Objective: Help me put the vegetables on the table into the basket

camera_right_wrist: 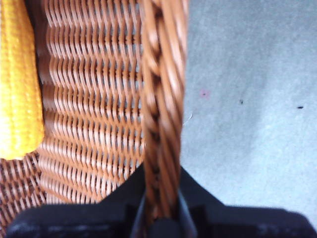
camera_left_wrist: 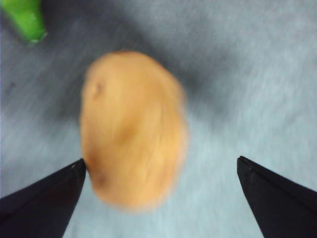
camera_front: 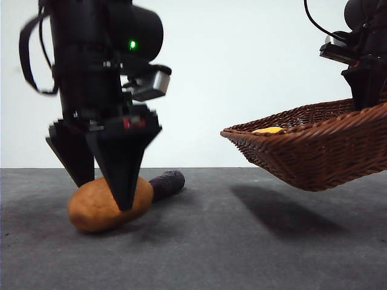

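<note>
The orange-brown potato [camera_front: 91, 211] lies on the dark grey table [camera_front: 242, 241]. My left gripper [camera_front: 103, 193] is open and down around the potato, one jaw in front of it and one behind. In the left wrist view the potato [camera_left_wrist: 131, 131] lies between the open jaws of the left gripper [camera_left_wrist: 161, 166], close to one jaw. The dark purple eggplant [camera_front: 166, 183] lies just behind the potato. My right gripper [camera_front: 366, 96] is shut on the braided rim of the wicker basket [camera_front: 314, 151] and holds it tilted above the table. The yellow corn cob [camera_front: 268, 130] lies inside the basket and also shows in the right wrist view [camera_right_wrist: 17, 84].
The basket casts a shadow [camera_front: 278, 208] on the table below it. A green tip [camera_left_wrist: 27, 20] shows beyond the potato in the left wrist view. The right gripper [camera_right_wrist: 161, 210] clamps the basket rim [camera_right_wrist: 161, 99], with bare table [camera_right_wrist: 247, 99] beside it.
</note>
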Motion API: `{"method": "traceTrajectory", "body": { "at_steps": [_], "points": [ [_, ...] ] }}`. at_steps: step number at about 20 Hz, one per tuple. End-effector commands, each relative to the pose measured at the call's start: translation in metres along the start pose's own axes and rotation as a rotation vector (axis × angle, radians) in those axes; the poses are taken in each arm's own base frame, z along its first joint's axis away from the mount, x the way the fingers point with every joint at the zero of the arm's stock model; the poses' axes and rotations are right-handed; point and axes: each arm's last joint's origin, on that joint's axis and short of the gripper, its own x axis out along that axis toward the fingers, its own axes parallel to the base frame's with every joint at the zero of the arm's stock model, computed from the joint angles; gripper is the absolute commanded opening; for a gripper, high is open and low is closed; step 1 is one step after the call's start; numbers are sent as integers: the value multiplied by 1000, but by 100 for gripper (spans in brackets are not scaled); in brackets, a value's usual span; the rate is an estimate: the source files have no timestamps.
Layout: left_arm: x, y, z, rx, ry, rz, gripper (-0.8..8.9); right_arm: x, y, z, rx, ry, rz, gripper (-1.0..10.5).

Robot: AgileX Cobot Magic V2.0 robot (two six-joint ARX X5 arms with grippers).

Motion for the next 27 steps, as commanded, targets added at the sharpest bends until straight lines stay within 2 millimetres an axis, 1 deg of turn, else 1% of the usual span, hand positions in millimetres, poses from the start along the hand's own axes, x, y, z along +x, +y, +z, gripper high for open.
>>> {"method": "traceTrajectory", "body": {
  "at_steps": [1,4,8,11,13,16,17,18,19,20,24,26,27],
  "points": [
    [5,0,2,48,-35,31,592,-1,1,0,-13,-7,14,-8],
    [5,1,7,60,-87,39,592,-1,1,0,-13,-7,14,-8],
    [5,0,4,93,-49,32,585,-1,1,0,-13,-7,14,-8],
    [6,1,4,95,-57,34,498,-1,1,0,-14,-9,14,-8],
    [6,2,4,57,-55,31,497,-1,1,0,-13,-7,14,-8],
    [20,2,3,7,12,-9,488,-1,1,0,-13,-7,14,-8],
    [25,2,4,2,20,-10,380,-1,1,0,-13,-6,14,-8],
    [26,2,5,-3,6,-9,249,-1,1,0,-12,-4,14,-8],
    [25,2,8,-16,-25,-8,95,-1,1,0,-12,-2,15,-8],
    [24,1,10,-25,-46,-6,-10,-1,1,-1,-12,-1,15,-8],
    [16,1,12,-28,-38,-26,-9,-1,1,-1,-11,5,15,-8],
    [0,-1,11,-51,-23,-85,-9,-1,1,-1,-11,1,15,-8],
    [-14,-2,11,-65,-46,-124,-9,-1,1,0,-12,-1,15,-8]
  ]
}}
